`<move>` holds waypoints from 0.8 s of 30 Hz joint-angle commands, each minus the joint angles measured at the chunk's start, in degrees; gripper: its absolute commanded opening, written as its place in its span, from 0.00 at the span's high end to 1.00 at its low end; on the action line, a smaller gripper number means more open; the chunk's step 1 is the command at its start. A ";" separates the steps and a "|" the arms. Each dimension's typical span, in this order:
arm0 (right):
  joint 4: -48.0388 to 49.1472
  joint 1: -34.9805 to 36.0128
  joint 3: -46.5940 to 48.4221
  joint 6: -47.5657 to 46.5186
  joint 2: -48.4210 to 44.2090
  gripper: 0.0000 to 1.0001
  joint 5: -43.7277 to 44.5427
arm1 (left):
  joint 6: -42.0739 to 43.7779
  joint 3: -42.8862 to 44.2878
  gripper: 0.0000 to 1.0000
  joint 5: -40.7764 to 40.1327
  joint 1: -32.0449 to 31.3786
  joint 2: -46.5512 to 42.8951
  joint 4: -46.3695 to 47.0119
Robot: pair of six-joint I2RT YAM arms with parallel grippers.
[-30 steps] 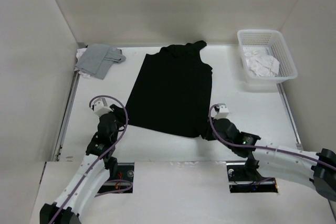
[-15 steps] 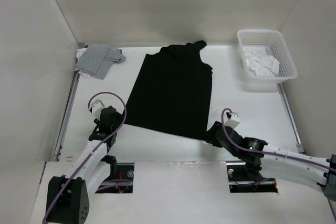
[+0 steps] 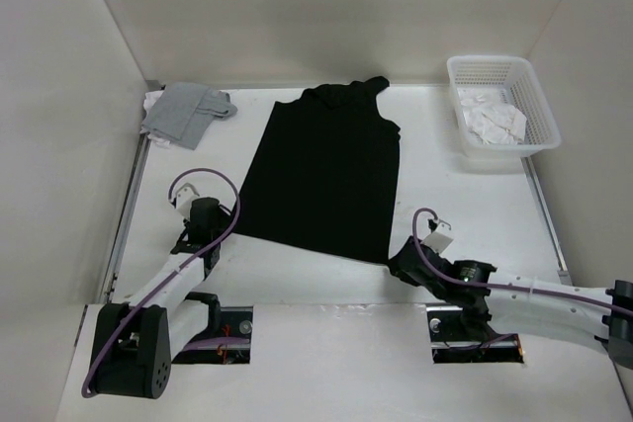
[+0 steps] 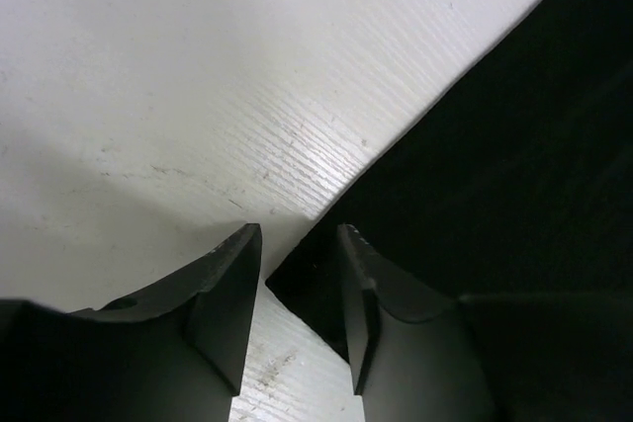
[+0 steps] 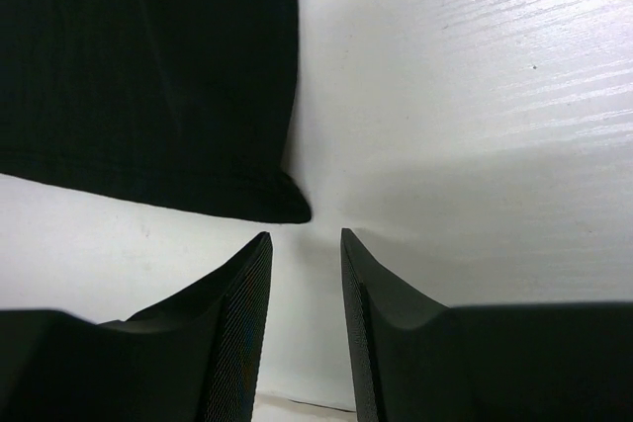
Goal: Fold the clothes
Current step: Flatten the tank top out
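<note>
We note left fingers (image 4: 223,294) and right fingers (image 5: 242,313), both spread and empty, now lowered close to the hem corners of the black top (image 3: 326,175), so it looks smoothed, fold-ready.

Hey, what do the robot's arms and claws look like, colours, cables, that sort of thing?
The left arm and right arm have white shells with black joints. A thin purple cable loops along each, and a small white block sits at each wrist. The left claw and right claw each have two black wedge-shaped fingers; the right one's inner faces show a fine grid.
</note>
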 commanded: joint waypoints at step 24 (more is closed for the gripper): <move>8.68 -5.24 0.62 -4.30 5.11 0.61 -3.45 | 0.50 3.51 0.97 4.81 -2.17 -12.69 -8.14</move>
